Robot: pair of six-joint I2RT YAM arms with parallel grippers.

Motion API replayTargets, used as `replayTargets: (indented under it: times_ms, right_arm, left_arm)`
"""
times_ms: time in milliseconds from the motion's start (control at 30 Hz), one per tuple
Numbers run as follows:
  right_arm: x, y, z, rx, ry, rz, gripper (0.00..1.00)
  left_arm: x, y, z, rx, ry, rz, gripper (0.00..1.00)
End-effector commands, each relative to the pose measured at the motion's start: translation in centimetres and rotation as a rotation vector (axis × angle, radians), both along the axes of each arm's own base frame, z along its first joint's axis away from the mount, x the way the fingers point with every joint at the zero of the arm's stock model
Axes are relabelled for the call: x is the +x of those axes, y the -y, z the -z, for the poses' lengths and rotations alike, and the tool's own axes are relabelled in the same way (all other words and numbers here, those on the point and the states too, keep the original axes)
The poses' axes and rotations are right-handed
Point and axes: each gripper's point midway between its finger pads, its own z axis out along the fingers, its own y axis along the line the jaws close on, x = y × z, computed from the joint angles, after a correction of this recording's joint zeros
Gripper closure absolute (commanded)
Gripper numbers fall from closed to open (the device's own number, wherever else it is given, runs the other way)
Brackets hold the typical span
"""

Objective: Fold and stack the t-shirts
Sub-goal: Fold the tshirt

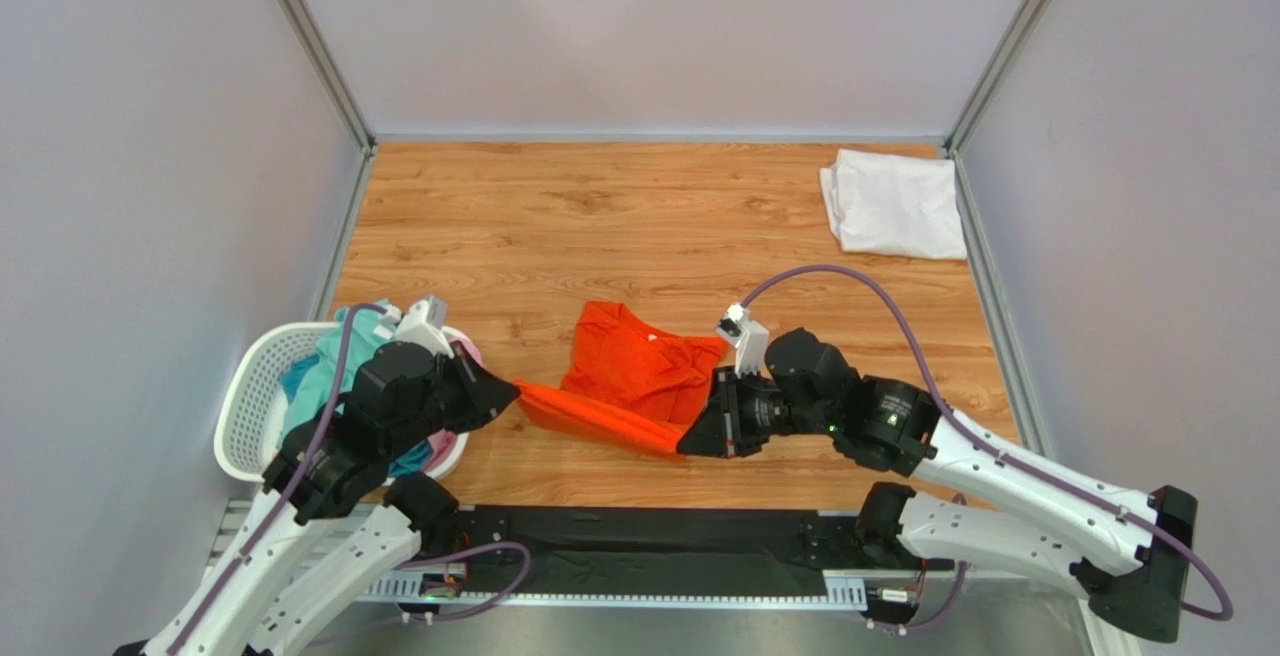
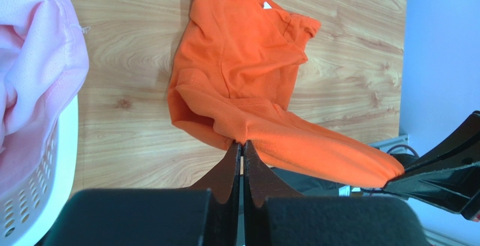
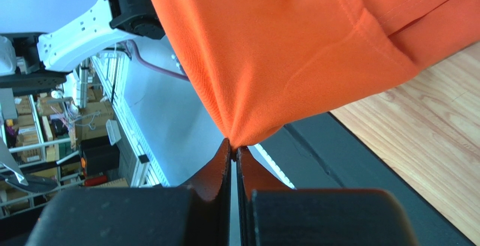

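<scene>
The orange t-shirt lies crumpled at the near middle of the wooden table, its near edge stretched between my two grippers. My left gripper is shut on the shirt's left end; it also shows in the left wrist view, pinching the orange t-shirt. My right gripper is shut on the right end, seen in the right wrist view with the orange t-shirt hanging from it. A folded white t-shirt lies at the far right. Teal and pink shirts sit in the basket.
The white mesh laundry basket stands at the near left edge, under my left arm; its wall shows in the left wrist view with pink cloth in it. A black strip runs along the near table edge. Grey walls enclose the table.
</scene>
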Motion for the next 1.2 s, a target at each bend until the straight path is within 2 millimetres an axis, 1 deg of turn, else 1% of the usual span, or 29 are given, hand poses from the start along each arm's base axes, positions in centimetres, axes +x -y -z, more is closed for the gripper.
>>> replayTargets:
  times_ms: [0,33,100,133,200,233,267,333,433,467,500,533,700,733,767,800,833,867,900,933,967,1000,1033,1100,1167]
  right_arm:
    - [-0.2,0.7,-0.2,-0.012,-0.016,-0.034,0.99]
    - [0.6,1.0,0.0,-0.016,-0.013,-0.013,0.99]
    - [1.0,1.2,0.4,-0.01,-0.03,-0.01,0.99]
    - [1.9,1.3,0.4,-0.001,-0.032,0.014,0.99]
    - [2.1,1.5,0.9,0.004,-0.055,0.006,0.99]
    - [2.8,1.7,1.0,0.004,-0.059,0.027,0.99]
    - [2.9,1.7,1.0,0.005,-0.055,0.023,0.99]
    - [4.0,2.0,1.1,0.001,-0.044,0.05,0.99]
    - [5.7,2.6,1.1,-0.008,-0.023,0.097,0.99]
    - [6.1,2.7,1.1,-0.011,-0.021,0.106,0.99]
    - [6.5,2.8,1.5,-0.021,-0.019,0.115,0.99]
    - [7.1,3.1,1.6,-0.027,-0.016,0.136,0.99]
    - [9.5,4.3,3.2,-0.07,-0.043,0.204,0.99]
    - [10.4,4.8,3.3,-0.072,-0.039,0.229,0.99]
    - [10.9,5.0,3.3,-0.072,-0.038,0.243,0.99]
    - [11.4,5.1,3.5,-0.074,-0.043,0.25,0.99]
    - [12.4,5.6,3.5,-0.073,-0.033,0.275,0.99]
    - [12.9,5.8,3.7,-0.075,-0.035,0.287,0.99]
    - [13.2,5.8,4.0,-0.076,-0.054,0.283,0.99]
    - [14.0,6.2,4.2,-0.073,-0.057,0.301,0.99]
    - [14.2,6.2,4.3,-0.073,-0.066,0.297,0.99]
    - [14.5,6.3,5.0,-0.088,-0.087,0.297,0.99]
    - [15.1,6.4,4.9,-0.088,-0.084,0.308,0.99]
    - [15.8,6.5,5.7,-0.104,-0.101,0.314,0.98]
    - [17.1,6.6,5.7,-0.096,-0.087,0.334,0.98]
  left_arm:
    - [2.3,-1.4,-1.7,0.047,0.092,-0.101,1.0]
    - [2.5,-1.6,-1.7,0.053,0.096,-0.113,1.0]
    - [3.0,-1.4,-1.4,0.063,0.088,-0.116,1.0]
    - [3.2,-1.4,-1.4,0.07,0.087,-0.122,1.0]
    - [3.9,-1.0,-1.4,0.076,0.092,-0.124,1.0]
    - [4.2,-0.9,-1.4,0.082,0.093,-0.124,1.0]
    - [4.7,-0.7,-1.7,0.078,0.106,-0.127,1.0]
    - [5.6,-0.5,-1.2,0.105,0.091,-0.143,1.0]
    - [7.3,0.0,-1.1,0.142,0.081,-0.162,1.0]
    - [7.9,0.3,-1.7,0.148,0.094,-0.16,1.0]
    - [8.7,0.5,-1.0,0.183,0.073,-0.164,1.0]
    - [9.2,0.7,-0.8,0.195,0.068,-0.166,1.0]
    - [12.4,2.0,-0.3,0.269,0.035,-0.159,1.0]
    - [12.9,2.2,-0.2,0.277,0.031,-0.153,1.0]
    - [13.5,2.6,-0.7,0.274,0.04,-0.15,1.0]
    - [14.2,2.7,0.2,0.302,0.016,-0.146,1.0]
    - [14.6,2.9,0.3,0.306,0.013,-0.143,1.0]
    - [15.3,3.1,-0.1,0.302,0.025,-0.142,1.0]
    - [15.9,3.2,0.6,0.318,0.009,-0.139,1.0]
    - [16.3,3.4,0.7,0.322,0.006,-0.136,1.0]
    - [17.0,3.6,1.0,0.33,-0.001,-0.136,1.0]
    - [17.3,3.6,1.2,0.329,-0.009,-0.138,1.0]
    - [17.6,3.7,1.5,0.334,-0.016,-0.133,1.0]
    - [18.5,3.7,2.5,0.345,-0.044,-0.136,1.0]
    - [19.1,3.7,3.1,0.346,-0.065,-0.139,1.0]
